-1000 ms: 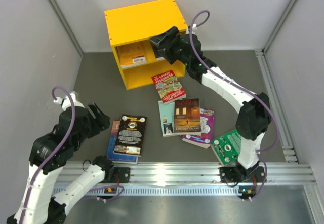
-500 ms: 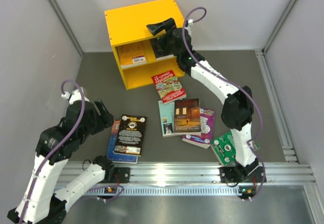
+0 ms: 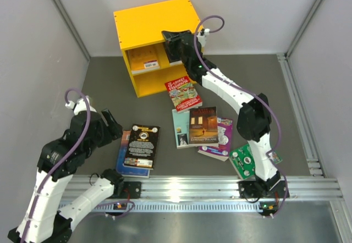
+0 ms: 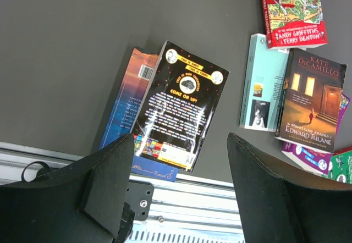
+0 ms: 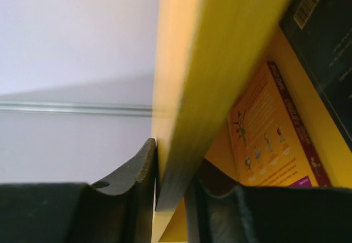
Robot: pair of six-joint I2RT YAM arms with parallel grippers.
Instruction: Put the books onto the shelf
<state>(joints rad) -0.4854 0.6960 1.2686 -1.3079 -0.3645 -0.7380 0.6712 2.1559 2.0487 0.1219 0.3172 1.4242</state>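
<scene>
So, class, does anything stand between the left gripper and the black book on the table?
Nothing visible does. The left gripper is open, and the black book shows unblocked between its fingers in the wrist view. It lies on top of a blue book, nothing on its cover.

Brown book (image 4: pixel 311 97): "Kate DiCamillo", "Edward Tulane"

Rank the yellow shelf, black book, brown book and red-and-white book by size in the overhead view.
Largest: yellow shelf.
Then black book and brown book, too alike to separate.
Smallest: red-and-white book.
</scene>
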